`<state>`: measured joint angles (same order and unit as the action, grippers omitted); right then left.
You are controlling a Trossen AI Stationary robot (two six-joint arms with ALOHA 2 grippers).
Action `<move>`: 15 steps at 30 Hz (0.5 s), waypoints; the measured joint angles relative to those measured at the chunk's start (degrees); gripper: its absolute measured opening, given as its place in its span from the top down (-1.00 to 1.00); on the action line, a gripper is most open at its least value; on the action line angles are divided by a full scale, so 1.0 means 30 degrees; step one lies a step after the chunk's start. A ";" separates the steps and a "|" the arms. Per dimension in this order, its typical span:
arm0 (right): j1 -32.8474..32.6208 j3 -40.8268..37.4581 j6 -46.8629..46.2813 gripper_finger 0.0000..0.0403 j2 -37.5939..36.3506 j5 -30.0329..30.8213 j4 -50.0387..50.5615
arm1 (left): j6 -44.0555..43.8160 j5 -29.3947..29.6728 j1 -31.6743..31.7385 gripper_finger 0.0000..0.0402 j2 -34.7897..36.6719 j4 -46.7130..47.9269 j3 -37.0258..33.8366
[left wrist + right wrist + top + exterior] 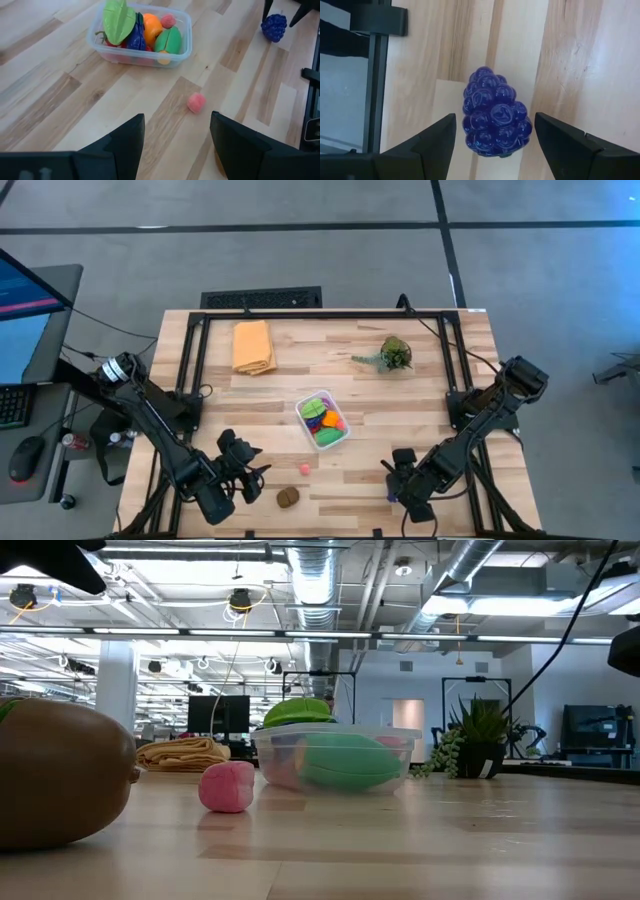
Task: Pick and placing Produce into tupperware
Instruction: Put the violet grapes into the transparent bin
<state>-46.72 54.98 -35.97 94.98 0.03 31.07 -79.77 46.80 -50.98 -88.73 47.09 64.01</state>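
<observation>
**Q:** What lies on the table, and where is the container?

**A:** A light wooden butcher-block table [420, 395] fills the overhead view. Near its middle sits the small clear plastic rectangular container with rounded corners [303, 411], already holding several toy pieces: a flat green leaf-shaped piece [119, 21], an orange round piece [151, 25], a green oval piece [170, 42], plus purple and red ones. On the bare wood nearer the front edge lies a small pink round toy fruit [303, 469], and just beside it, closer still to the front edge, a brown oval toy piece [288, 497]. At the far left rests a folded orange-yellow cloth [252, 346]; at the far right, a leafy dark-green plant sprig [394, 354].

**Q:** What is the right arm doing?

**A:** The right gripper [493, 142] hangs low at the front right of the table. Its two dark fingers [434, 141] are spread, one on either side of a bumpy dark-blue berry cluster [495, 120]. A strip of wood shows between each finger and the berry, so they flank it without pinching it. The berry rests on the table near the front frame rail.

**Q:** And the left arm?

**A:** The left gripper [176, 142] hovers at the front left, beside the brown piece. Its fingers are parted with nothing between them, and it looks across the wood toward the pink fruit and the filled container beyond.
</observation>
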 joint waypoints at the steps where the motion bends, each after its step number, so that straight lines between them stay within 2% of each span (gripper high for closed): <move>1: 0.0024 0.0005 0.0000 -0.45 0.0125 0.0000 -0.0026 | -0.0007 0.0018 0.0004 -0.07 0.0000 0.0000 0.0000; 7: 0.0138 -0.0007 -0.0562 -0.45 0.1233 -0.0521 -0.0326 | -0.0014 0.0004 0.0000 -0.07 0.0000 0.0006 0.0000; 15: 0.0124 0.0000 -0.1020 -0.45 0.1123 -0.0553 -0.0117 | -0.0051 -0.0099 -0.0044 -0.07 0.0000 0.0219 0.0000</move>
<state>-46.35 54.98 -39.03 98.35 -1.62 30.72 -79.92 46.50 -51.11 -88.73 47.75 64.01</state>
